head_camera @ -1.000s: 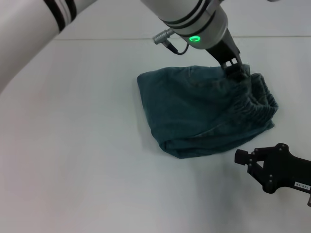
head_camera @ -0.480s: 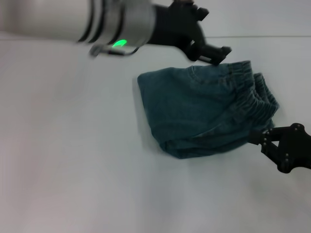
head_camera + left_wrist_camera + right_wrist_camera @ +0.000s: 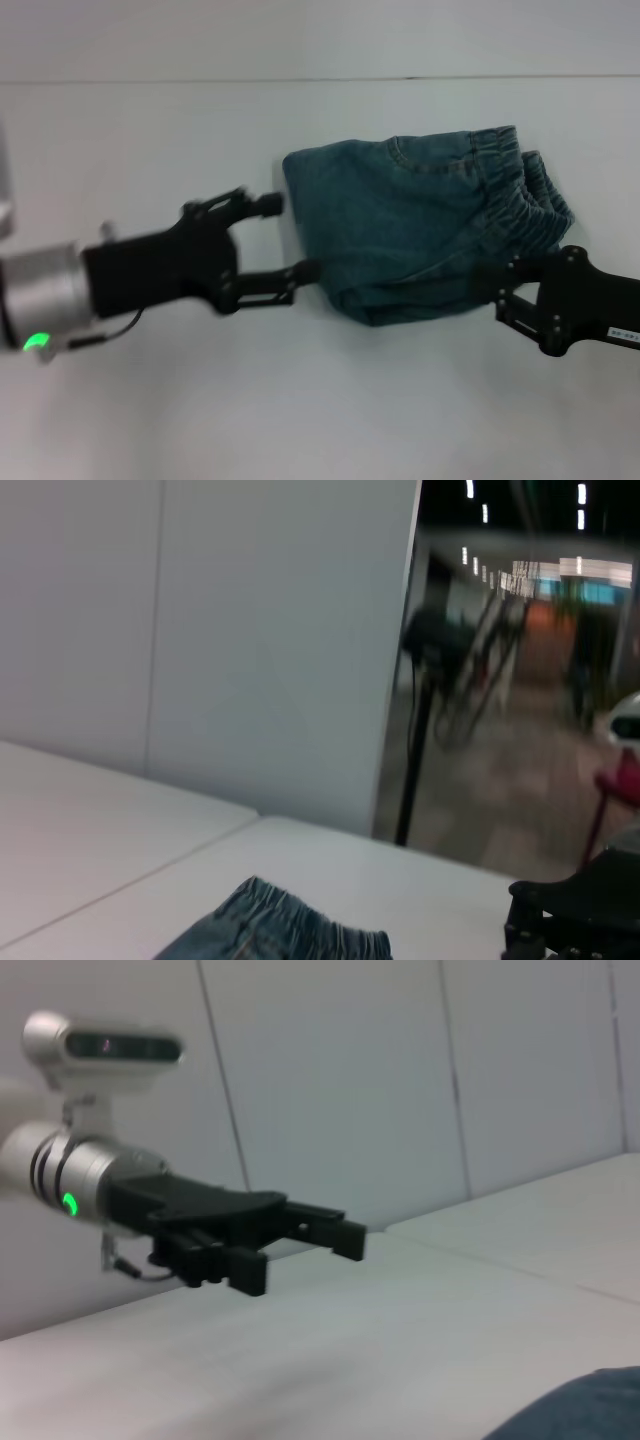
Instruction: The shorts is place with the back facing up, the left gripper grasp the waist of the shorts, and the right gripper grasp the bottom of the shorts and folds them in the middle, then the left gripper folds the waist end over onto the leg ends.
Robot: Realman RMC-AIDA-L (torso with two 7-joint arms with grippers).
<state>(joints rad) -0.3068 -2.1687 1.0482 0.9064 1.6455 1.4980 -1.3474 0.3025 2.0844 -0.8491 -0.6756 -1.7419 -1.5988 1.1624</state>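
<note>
The blue denim shorts (image 3: 420,225) lie folded into a compact bundle on the white table (image 3: 150,130), elastic waistband (image 3: 520,200) toward the right. My left gripper (image 3: 287,238) hovers open and empty just off the bundle's left edge, one fingertip near its front left corner. My right gripper (image 3: 497,290) sits nearly closed at the bundle's front right edge, holding nothing. The left wrist view shows the waistband (image 3: 300,942) and the right gripper (image 3: 575,910) beyond it. In the right wrist view, the left gripper (image 3: 300,1245) is seen across the table, with a corner of the shorts (image 3: 590,1410) close by.
The white table runs back to a pale wall (image 3: 300,40). Bare tabletop surrounds the shorts on the left and front. A grey partition and a dim corridor (image 3: 520,680) lie beyond the table's far side.
My left arm has swung away from the waistband at the back, down to the shorts' left side, with nothing in its fingers. My right gripper has moved up against the front right edge.
</note>
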